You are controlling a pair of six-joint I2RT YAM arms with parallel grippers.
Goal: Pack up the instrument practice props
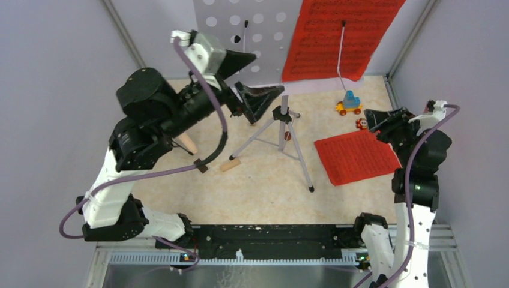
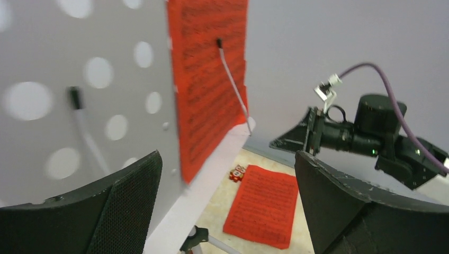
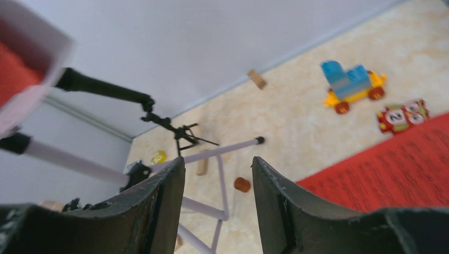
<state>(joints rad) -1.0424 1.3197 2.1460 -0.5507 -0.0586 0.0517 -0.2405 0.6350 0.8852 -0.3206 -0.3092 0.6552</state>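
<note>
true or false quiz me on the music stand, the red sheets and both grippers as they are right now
1. A red page lies flat on the table. True.
2. The left gripper is shut on the white music desk. False: it is open and empty, close to the desk.
3. A second red page stands on that desk. True.
4. The right gripper holds the blue toy car. False: it is open and empty, and the car stands on the table.
5. The tripod lies folded flat. False: it stands with its legs spread.
</note>
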